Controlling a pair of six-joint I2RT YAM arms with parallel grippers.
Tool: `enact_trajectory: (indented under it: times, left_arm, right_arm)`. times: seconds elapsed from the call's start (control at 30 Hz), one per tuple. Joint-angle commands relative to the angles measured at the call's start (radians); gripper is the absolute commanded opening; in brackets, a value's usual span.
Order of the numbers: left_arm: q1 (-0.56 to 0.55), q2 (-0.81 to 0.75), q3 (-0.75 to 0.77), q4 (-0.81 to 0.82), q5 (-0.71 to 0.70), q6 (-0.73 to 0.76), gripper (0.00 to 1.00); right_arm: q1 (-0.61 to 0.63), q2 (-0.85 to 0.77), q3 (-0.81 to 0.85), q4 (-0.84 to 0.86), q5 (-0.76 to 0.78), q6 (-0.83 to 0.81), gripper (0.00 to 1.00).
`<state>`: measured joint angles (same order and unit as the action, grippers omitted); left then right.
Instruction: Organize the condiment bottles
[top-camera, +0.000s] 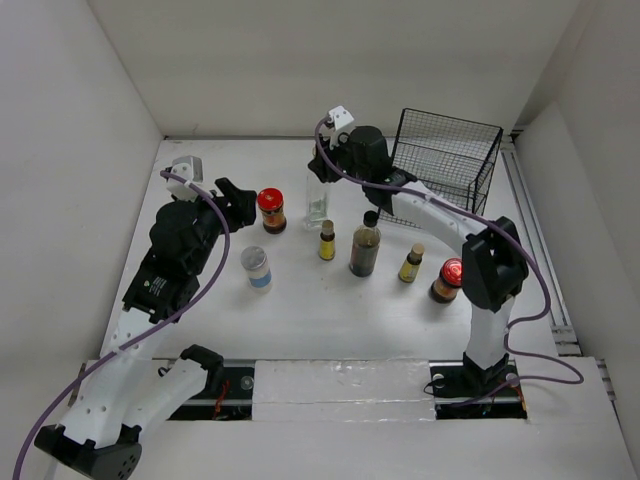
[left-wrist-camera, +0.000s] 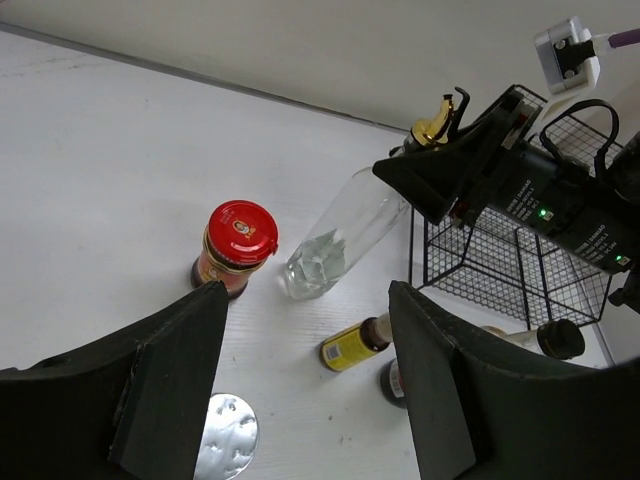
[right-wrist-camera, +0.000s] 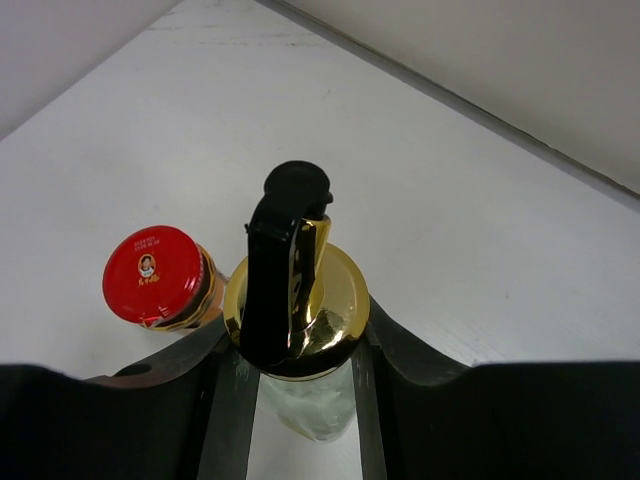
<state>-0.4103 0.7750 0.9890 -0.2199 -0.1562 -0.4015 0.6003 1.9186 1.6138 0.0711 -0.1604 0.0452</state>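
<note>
1. White desk (top-camera: 330, 320) carries seven condiment containers, all upright in the overhead view. Their labels are too small to read.
2. Nearest row: one white blue-labelled shaker (top-camera: 258, 268) at left. One right red-lidded jar (top-camera: 447, 280) is partly hidden by the right arm's elbow.
3. Middle row: a left yellow-labelled bottle (top-camera: 327, 240) and a right yellow-labelled bottle (top-camera: 411, 263), two in all. They flank one dark black-capped bottle (top-camera: 365, 250) without touching it.
4. Farther: the left red-lidded jar (top-camera: 271, 210), second of two, stands just beside the left gripper (left-wrist-camera: 308, 288). That gripper is spread with nothing between its fingers. Its wrist view cuts both fingers off at the lower edge.
5. One tall clear gold-spouted bottle (top-camera: 317, 207) stands right of that jar. The right gripper (right-wrist-camera: 300, 375) pinches its neck under the gold collar. Overhead the gripper hides the spout; in the wrist view the collar hides most of the glass.
6. Farthest: one black wire basket (top-camera: 445, 160), its near left corner hidden behind the right wrist.
</note>
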Motion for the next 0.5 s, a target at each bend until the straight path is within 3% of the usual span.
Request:
enact_trajectory:
  times: [0.0, 0.3, 0.47]
  left_arm:
    - [0.004, -0.006, -0.004, 0.053, 0.021, 0.004, 0.61]
    - [0.004, -0.019, -0.015, 0.053, 0.030, 0.004, 0.61]
    - [0.004, -0.031, -0.015, 0.053, 0.030, 0.004, 0.61]
  right_arm:
    - [0.010, -0.088, 0.058, 0.179, 0.036, 0.024, 0.06]
    - [0.010, -0.259, 0.098, 0.294, 0.142, 0.053, 0.04]
    - [-0.059, -0.334, 0.107, 0.294, 0.215, 0.042, 0.04]
